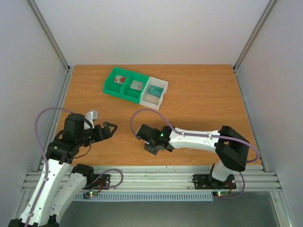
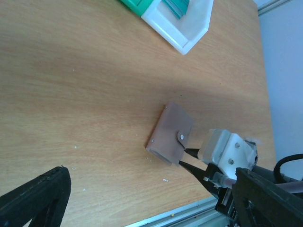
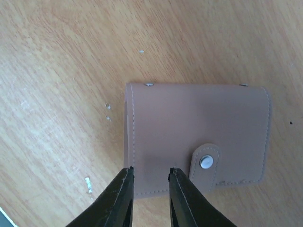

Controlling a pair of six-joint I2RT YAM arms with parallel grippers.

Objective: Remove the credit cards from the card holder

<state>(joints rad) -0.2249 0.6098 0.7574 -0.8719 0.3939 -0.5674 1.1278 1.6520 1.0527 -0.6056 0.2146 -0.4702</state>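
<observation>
Here, the right arm is reaching leftward from its base at the near right corner of the light-brown wooden desk [image 1: 199, 104]. Its white forearm is lying low and nearly level over the surface, and its wrist is pointing the right gripper [image 3: 150, 172] down at the desk near the middle of the near edge.

The small flat taupe-brown card holder [image 3: 199, 127] is lying closed and flat there, with its rounded strap and silver snap button [image 3: 205, 162] fastened. In the top view it is hidden beneath the gripper. The two black fingertips [image 3: 127, 182] are standing a narrow gap apart, overlapping the holder's edge beside the strap. They are gripping nothing between them.

The left arm is bending up from the near left corner, elbow raised, and is aiming the left gripper [image 1: 111, 127] toward the middle of the desk. It is stopping short of the holder and hovering well apart from it. Its jaws are spreading wide and are carrying nothing.

The green-and-white three-compartment plastic tray [image 1: 116, 92] is sitting toward the far edge, left of centre, and is angled to that edge. A white card with a red-pink patch [image 1: 120, 79] is resting in the outer green compartment, and a pale grey card [image 1: 137, 85] in the middle one. Both are too small in the top view for further detail. A teal item [image 1: 154, 90] is occupying the white compartment.
</observation>
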